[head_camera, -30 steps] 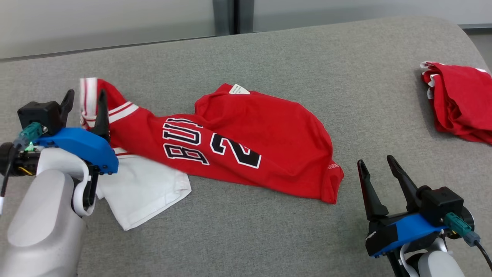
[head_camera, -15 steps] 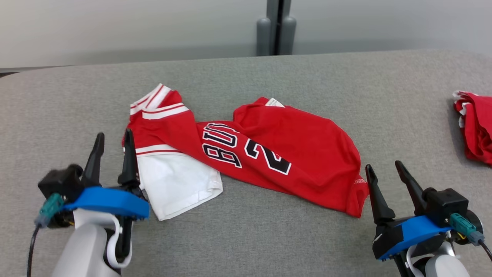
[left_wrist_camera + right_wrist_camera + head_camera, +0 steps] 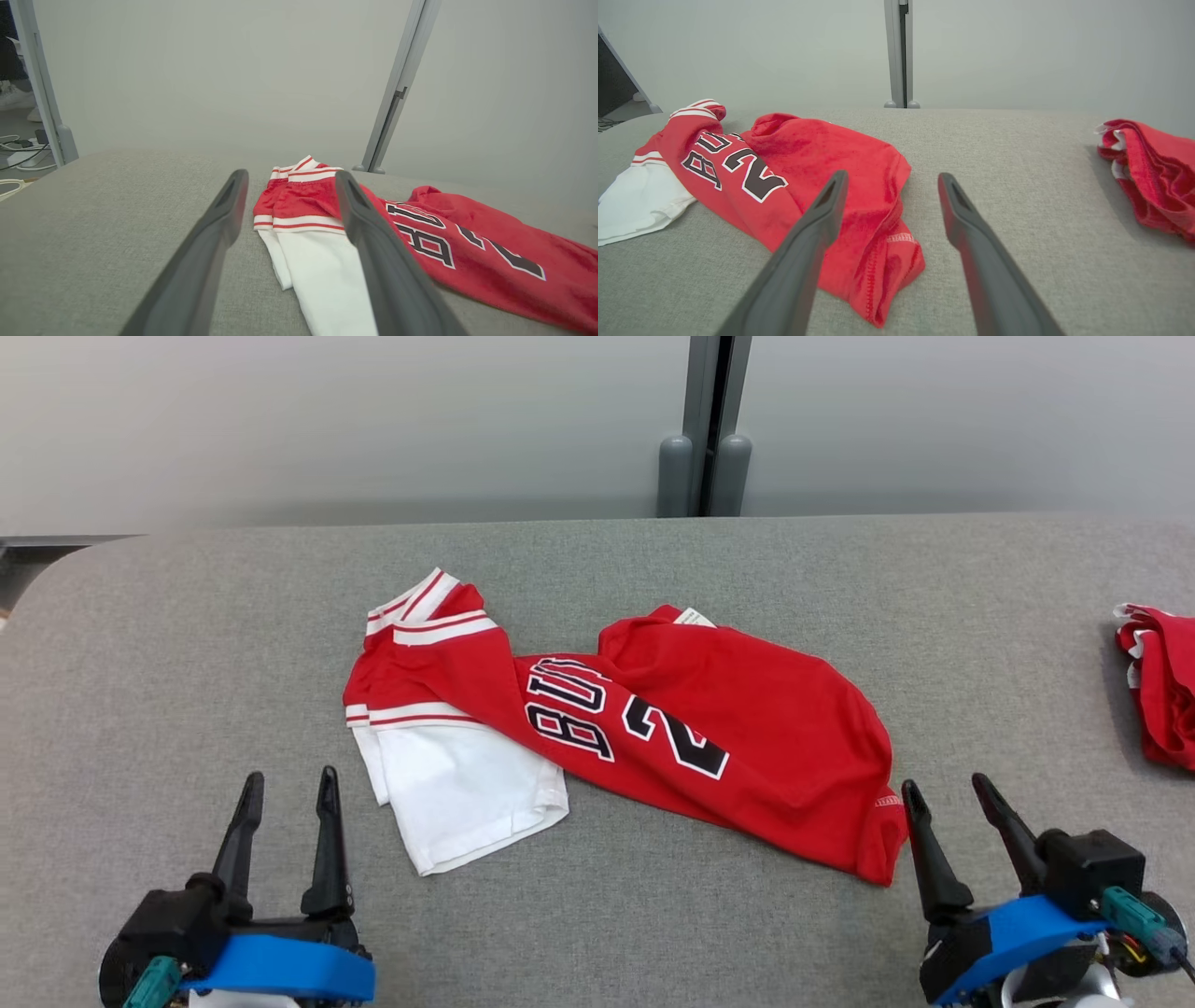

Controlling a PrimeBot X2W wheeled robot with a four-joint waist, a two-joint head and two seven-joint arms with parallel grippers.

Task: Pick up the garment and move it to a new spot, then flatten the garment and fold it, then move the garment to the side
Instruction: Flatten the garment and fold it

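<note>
Crumpled red-and-white fabric jersey (image 3: 747, 709), mid grey counter (image 3: 187, 644): limp, light; pinch striped sleeve hem (image 3: 439, 627). Left claw (image 3: 290, 775), right claw (image 3: 944, 782) spread, empty.

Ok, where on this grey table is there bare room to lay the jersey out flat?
Widest bare patch: left of the jersey, out to the table's rounded left edge. Another: between the jersey and the red bundle at the right edge. A strip runs behind the jersey. The middle is crowded.
</note>
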